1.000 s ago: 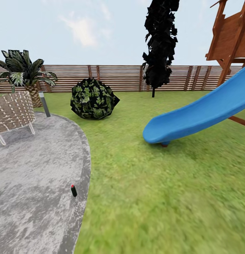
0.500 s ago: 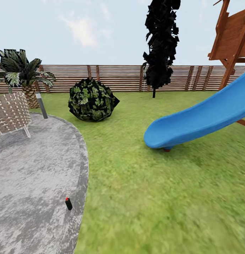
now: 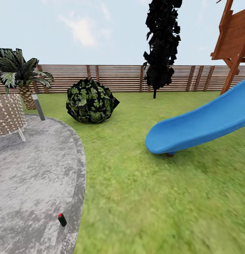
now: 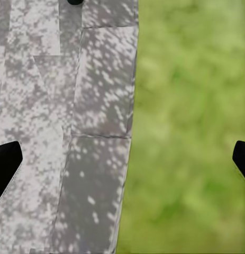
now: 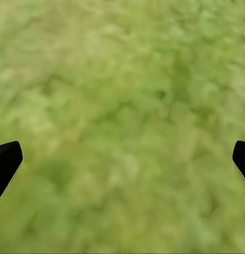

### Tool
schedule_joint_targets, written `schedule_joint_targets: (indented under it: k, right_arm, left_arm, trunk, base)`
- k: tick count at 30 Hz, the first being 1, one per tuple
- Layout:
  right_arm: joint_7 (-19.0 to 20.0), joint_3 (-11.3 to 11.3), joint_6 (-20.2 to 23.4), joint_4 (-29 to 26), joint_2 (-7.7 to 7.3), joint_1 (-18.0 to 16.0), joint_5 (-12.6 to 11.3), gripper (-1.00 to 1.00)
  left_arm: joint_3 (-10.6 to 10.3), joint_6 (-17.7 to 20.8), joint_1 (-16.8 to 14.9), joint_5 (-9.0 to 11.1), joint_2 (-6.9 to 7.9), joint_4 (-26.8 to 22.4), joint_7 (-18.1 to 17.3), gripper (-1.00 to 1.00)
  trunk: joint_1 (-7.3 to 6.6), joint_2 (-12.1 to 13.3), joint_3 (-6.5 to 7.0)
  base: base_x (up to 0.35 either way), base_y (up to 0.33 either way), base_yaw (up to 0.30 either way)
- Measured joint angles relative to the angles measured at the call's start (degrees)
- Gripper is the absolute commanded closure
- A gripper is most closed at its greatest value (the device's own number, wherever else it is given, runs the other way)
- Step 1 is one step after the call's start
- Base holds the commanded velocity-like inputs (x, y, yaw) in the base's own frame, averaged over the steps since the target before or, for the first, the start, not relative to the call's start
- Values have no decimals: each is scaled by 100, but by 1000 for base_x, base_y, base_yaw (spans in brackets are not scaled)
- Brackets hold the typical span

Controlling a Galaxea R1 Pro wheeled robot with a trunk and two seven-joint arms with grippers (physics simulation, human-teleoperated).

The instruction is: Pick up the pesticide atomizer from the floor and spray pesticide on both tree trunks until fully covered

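- Green lawn (image 3: 154,197) spreads across the garden, ringed at the back by a brown slat fence (image 3: 119,77).
- Grey paved patch (image 3: 30,183) curves along the lawn's left side; in the left wrist view its edge (image 4: 74,132) runs against the grass.
- Blue slide (image 3: 196,125) slopes down from a wooden play tower (image 3: 235,38) at the right, its foot resting on the grass.
- Dark narrow tree (image 3: 161,42) stands before the fence, between the slide and a round dark bush (image 3: 90,101).
- Short palm (image 3: 20,74) rises at the far left, with a woven chair (image 3: 7,114) and a grey lamp post (image 3: 38,106) near it on the paving.
- Atomizer (image 3: 61,219), small, black with a red tip, stands tilted on the paving, near the patch's edge by the lawn.
- Left end effector (image 4: 122,159) is spread wide and grasps nothing, its dark fingertips (image 4: 6,164) at the frame edges above the paving border.
- Right end effector (image 5: 122,159) is likewise spread wide, bare over grass.
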Motion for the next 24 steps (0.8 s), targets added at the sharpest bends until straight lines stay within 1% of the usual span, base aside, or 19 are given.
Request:
schedule_joint_targets:
  k: [19, 24]
  right_arm:
    - [-1, 0, 0, 0, 0, 0, 0, -100]
    - [-1, 0, 0, 0, 0, 0, 0, -100]
  left_arm:
    - [-11, -5, 0, -7, -2, 0, -5, -100]
    - [-14, -7, 0, -8, -2, -1, -3, -100]
  trunk:
    - [0, 0, 0]
    - [3, 0, 0]
  base:
    - [339, 0, 0]
    - [96, 0, 0]
